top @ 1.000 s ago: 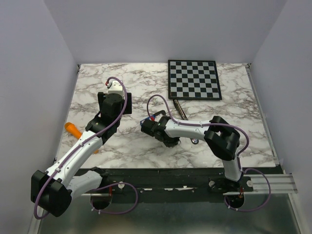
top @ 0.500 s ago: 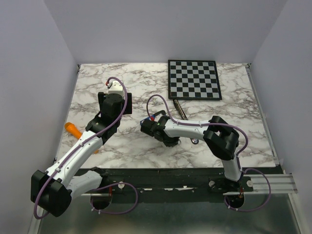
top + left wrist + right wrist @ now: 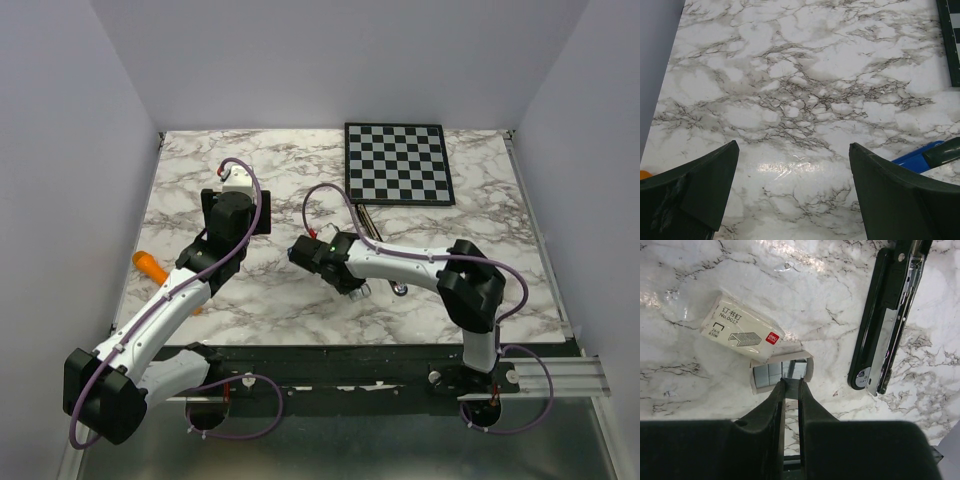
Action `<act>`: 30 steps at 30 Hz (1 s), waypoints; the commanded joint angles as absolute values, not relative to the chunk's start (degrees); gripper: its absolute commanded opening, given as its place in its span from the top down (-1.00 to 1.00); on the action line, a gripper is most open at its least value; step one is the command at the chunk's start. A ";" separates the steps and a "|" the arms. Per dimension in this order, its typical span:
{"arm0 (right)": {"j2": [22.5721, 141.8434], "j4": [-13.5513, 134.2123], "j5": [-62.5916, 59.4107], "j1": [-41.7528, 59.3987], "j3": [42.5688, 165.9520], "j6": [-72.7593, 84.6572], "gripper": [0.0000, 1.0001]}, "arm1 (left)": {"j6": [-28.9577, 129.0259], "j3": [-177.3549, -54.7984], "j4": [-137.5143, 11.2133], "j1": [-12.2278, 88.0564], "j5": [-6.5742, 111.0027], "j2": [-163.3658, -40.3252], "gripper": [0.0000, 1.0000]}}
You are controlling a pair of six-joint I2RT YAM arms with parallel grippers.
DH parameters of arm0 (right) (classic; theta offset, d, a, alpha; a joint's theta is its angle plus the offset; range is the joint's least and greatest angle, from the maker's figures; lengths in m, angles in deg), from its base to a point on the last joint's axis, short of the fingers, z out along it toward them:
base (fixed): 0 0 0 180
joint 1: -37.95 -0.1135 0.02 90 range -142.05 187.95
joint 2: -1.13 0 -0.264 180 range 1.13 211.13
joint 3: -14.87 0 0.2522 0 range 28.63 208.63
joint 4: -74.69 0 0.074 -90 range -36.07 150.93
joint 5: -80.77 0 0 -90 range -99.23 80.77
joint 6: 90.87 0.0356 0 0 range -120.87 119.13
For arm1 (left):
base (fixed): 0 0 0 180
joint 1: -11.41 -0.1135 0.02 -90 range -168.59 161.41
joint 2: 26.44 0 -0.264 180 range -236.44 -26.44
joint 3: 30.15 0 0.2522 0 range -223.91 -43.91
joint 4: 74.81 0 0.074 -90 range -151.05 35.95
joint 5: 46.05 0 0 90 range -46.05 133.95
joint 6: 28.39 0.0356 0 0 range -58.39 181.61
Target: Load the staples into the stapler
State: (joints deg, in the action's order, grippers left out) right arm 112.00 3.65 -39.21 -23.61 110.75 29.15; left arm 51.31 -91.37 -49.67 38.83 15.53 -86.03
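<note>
Marble tabletop [image 3: 280, 165], pale walls [image 3: 330, 60], seemingly open stapler [image 3: 885, 325]

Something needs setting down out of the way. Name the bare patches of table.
Bare marble lies beyond the left gripper, left of the checkerboard, and right of the stapler, below the checkerboard. Crowded around the right gripper, where the staple box, the staples and the stapler sit close together.

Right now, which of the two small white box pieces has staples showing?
The open tray at the right gripper's tips, with grey staples inside. The other, the printed sleeve beside it, shows only its label.
</note>
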 commanded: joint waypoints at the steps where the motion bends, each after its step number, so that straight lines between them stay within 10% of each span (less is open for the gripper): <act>1: 107.57 6.33 -40.09 -23.75 108.97 27.98 0.65 | 51.59 -91.63 -50.24 39.19 16.53 -86.38 -0.98; 30: 86.82 32.18 -9.68 5.51 86.37 1.95 0.62 | 52.38 -90.84 -52.35 39.19 24.35 -90.07 -0.98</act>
